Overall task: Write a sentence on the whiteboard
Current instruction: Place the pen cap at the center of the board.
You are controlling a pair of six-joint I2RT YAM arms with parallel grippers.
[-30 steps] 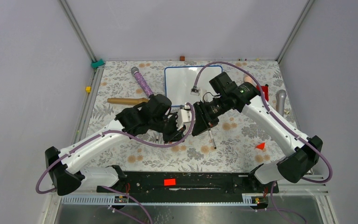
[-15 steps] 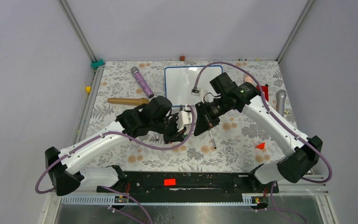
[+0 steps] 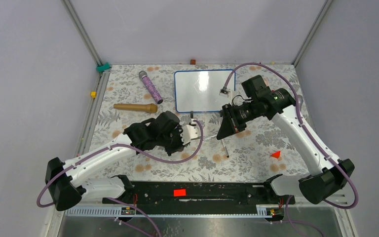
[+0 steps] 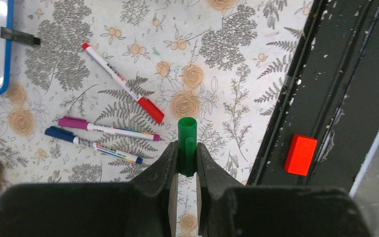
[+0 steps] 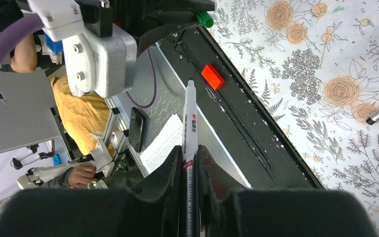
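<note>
— Two tools, both loaded. Left tool clenched on a green cap, open end pointing away from the wrist. Right tool clamped round the barrel of a white marker, nib bare and sticking out past the fingertips.

— Whiteboard?

— Whiteboard lies flat at the far middle of the worktop, blue frame, beyond both tools. Right tool is the nearer one, raised, just off the near right corner. Glare on the surface. No green words to be made out.

— Which step, then?

— My reading: cap is off, cap and marker well apart, sentence not begun. Step in hand is getting the nib to the board.

— What does the next move call for?

— Marker points left across the worktop, toward the left tool. Right wrist would need to turn the nib downward, carry it over the starting corner of the white area, then lower until it just touches. Light pressure, since the board sits loose and may slide. Left tool could keep the cap aside or steady the frame.

— Clutter?

— Red marker, purple marker and blue marker lie loose near one corner of the board. A slim pen lies under the right tool. None seems to block the path.
</note>
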